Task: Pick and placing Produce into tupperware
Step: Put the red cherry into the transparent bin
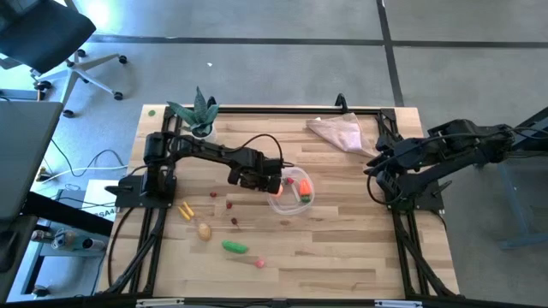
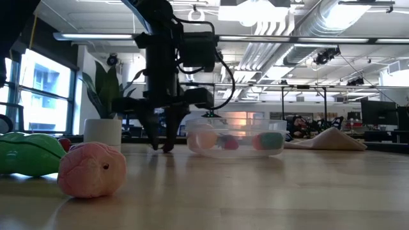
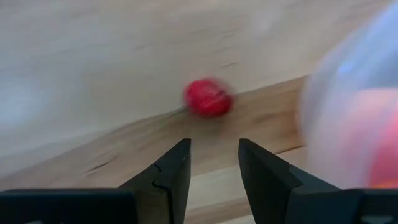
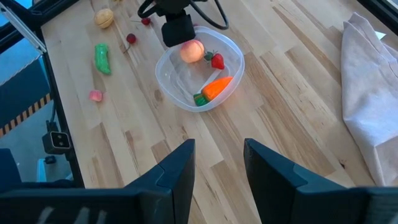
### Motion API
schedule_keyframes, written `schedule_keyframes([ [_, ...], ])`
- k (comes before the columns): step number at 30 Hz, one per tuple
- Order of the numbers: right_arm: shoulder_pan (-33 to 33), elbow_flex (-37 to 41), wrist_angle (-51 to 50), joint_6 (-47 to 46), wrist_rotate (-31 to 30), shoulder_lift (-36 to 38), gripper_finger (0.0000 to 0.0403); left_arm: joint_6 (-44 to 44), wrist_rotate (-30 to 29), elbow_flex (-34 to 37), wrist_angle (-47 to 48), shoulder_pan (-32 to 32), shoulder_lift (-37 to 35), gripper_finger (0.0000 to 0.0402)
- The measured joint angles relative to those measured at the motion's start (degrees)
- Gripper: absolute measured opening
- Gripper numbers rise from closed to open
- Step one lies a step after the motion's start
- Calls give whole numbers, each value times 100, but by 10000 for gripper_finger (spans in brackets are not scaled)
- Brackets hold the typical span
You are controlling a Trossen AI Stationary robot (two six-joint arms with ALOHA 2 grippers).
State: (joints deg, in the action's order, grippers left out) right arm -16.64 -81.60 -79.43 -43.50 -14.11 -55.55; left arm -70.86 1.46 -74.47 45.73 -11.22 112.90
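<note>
While my right gripper (image 4: pixel 217 165) waits open by the cloth (image 4: pixel 370 93), my left gripper (image 3: pixel 214 165) hangs empty, parted, beside the tupperware (image 1: pixel 295 190), facing perhaps a cherry (image 3: pixel 209 98).

left arm (image 1: pixel 205 154): dark, jointed, looped black cable | right arm (image 1: pixel 454 145): dark, jointed | fingers (image 3: pixel 168 177): black, wedge-shaped, angular

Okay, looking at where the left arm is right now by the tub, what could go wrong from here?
The left gripper, jaws open and empty, hangs low right beside the tupperware; a sideways move might knock the light tub and spill the carrot and the peach piece inside.

The small red piece ahead of it is round and could roll off when the fingers close.

The right gripper waits open at the table's right side.
</note>
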Motion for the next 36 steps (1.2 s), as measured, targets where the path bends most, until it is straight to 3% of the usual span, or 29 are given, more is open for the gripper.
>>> schedule_keyframes([
  [10,0,0,1,-1,0,0,130,633,-30,-22,-10,0,-9,124],
  [18,0,0,1,-1,0,0,130,1921,303,-278,335,-10,-13,124],
  [25,0,0,1,1,0,0,130,915,30,-387,513,-206,-13,124],
  [36,0,0,-1,-1,0,0,130,194,-134,-389,371,-190,-13,124],
])
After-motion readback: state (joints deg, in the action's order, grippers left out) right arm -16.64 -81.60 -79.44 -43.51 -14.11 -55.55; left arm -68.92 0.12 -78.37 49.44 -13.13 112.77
